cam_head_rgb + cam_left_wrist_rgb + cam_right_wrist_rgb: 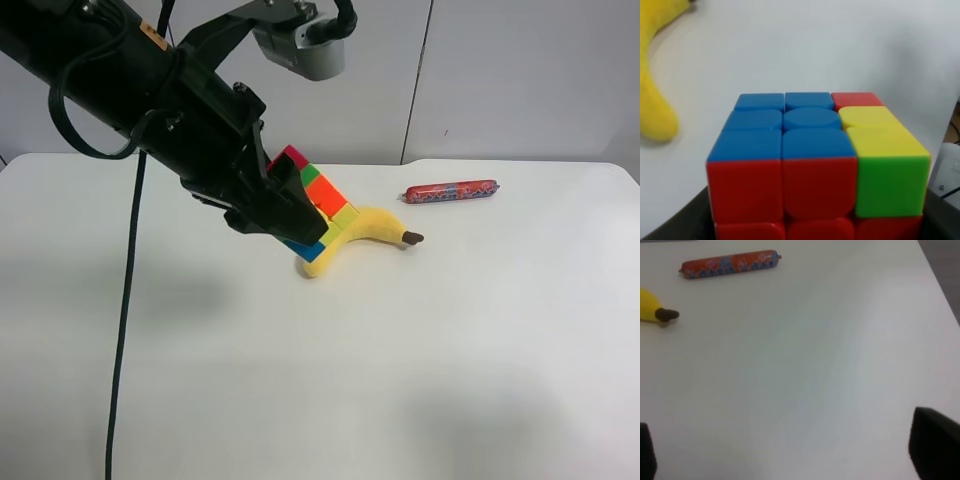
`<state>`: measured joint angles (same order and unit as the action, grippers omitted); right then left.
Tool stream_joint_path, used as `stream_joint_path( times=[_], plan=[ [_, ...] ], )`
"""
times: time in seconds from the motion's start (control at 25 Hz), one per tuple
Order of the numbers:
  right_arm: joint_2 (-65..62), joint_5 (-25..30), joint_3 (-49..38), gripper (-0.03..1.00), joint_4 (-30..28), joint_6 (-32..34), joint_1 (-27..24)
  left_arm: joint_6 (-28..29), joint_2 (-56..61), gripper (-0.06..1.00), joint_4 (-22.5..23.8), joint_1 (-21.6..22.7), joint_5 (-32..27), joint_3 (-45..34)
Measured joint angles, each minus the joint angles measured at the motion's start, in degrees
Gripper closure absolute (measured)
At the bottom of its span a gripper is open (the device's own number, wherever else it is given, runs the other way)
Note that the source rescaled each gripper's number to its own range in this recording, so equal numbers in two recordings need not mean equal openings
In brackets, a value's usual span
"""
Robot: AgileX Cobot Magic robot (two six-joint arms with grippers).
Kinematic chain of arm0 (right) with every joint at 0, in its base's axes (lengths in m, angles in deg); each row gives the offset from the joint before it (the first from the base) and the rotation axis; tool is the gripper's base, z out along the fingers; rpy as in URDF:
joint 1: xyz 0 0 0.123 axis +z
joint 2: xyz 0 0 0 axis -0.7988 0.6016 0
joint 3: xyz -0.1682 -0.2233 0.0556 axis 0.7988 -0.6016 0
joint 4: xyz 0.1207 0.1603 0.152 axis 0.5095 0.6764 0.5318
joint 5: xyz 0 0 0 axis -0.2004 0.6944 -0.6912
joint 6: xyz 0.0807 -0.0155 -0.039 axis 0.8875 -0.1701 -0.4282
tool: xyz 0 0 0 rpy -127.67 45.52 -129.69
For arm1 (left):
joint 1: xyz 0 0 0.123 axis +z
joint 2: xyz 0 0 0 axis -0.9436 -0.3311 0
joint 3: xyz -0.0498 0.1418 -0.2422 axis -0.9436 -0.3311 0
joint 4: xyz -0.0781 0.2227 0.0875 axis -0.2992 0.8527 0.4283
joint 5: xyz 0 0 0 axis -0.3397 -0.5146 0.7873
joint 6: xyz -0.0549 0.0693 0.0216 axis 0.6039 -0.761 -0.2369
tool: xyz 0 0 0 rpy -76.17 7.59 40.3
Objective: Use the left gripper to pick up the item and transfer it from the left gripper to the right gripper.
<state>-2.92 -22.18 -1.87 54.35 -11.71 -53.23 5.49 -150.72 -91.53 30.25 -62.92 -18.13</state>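
The item is a multicoloured puzzle cube (322,198). My left gripper (292,215), on the arm at the exterior high view's left, is shut on it and holds it tilted, well above the white table (400,360). The cube fills the left wrist view (815,160), showing blue, red, yellow and green tiles. My right gripper (790,457) is open and empty; two dark fingers show at the frame's bottom corners. The right arm is out of the exterior high view.
A yellow toy banana (368,228) lies below the cube; it also shows in the left wrist view (652,75) and the right wrist view (652,310). A red sausage (450,191) lies farther back, also in the right wrist view (730,263).
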Motion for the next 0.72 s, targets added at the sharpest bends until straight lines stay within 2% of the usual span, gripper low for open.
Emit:
stream_joint_path(
  times=[0.16, 0.28, 0.72],
  plan=[
    [0.0, 0.0, 0.0, -0.03, 0.0, 0.0, 0.0, -6.54, 0.0, 0.94, -2.24, 0.0, 0.12, 0.0],
    [0.0, 0.0, 0.0, -0.03, 0.0, 0.0, 0.0, -9.13, 0.0, 0.94, -2.65, 0.0, 0.12, 0.0],
    [0.0, 0.0, 0.0, -0.03, 0.0, 0.0, 0.0, -11.79, 0.0, 0.94, -3.32, 0.0, -0.64, -0.06]
  ],
)
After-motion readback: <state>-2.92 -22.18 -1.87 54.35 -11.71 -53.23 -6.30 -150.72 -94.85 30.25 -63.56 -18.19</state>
